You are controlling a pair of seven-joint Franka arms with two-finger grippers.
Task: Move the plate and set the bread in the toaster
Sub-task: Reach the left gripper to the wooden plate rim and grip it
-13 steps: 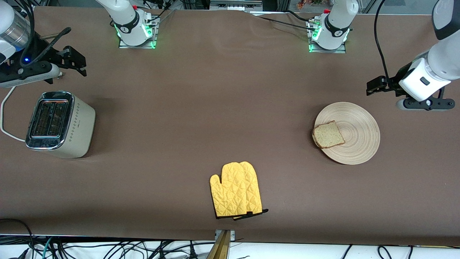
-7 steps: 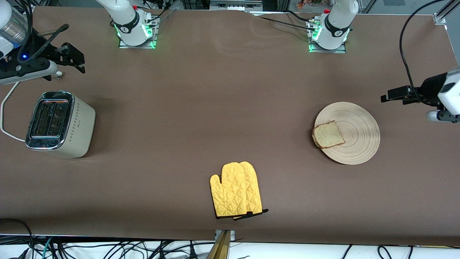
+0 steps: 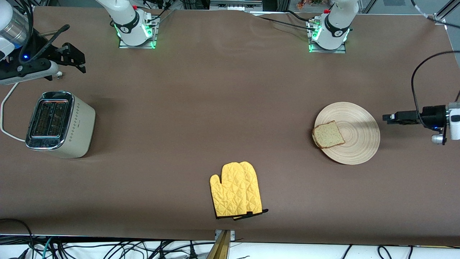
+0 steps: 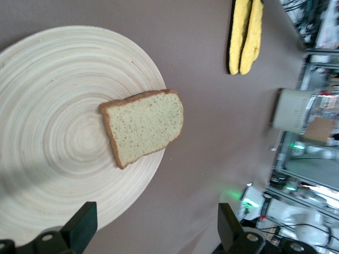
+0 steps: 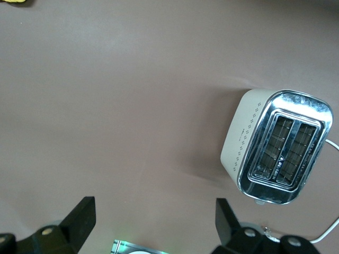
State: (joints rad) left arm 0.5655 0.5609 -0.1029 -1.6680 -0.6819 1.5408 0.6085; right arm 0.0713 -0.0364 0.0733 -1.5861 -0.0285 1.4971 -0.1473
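Observation:
The pale wooden plate (image 3: 354, 138) lies toward the left arm's end of the table, with the bread (image 3: 328, 134) flat on it at the rim on the toaster's side. My left gripper (image 3: 390, 117) is open and empty just off the plate's rim, pointing at it from the table's end. In the left wrist view the plate (image 4: 47, 106) and bread (image 4: 143, 127) lie ahead of the open left gripper (image 4: 156, 225). The cream toaster (image 3: 59, 124) stands at the right arm's end, slots empty. My right gripper (image 3: 73, 59) is open above the table beside the toaster (image 5: 278, 153).
A pair of yellow oven mitts (image 3: 235, 190) lies mid-table, nearer the front camera. The toaster's white cord (image 3: 6, 111) loops back under the right arm. The arm bases (image 3: 136, 30) stand along the table's back edge.
My left gripper has swung out toward the table's end, dropped lower and tilted to point slantwise down toward the plate's rim. The right arm has barely moved. Plate and bread are unmoved.

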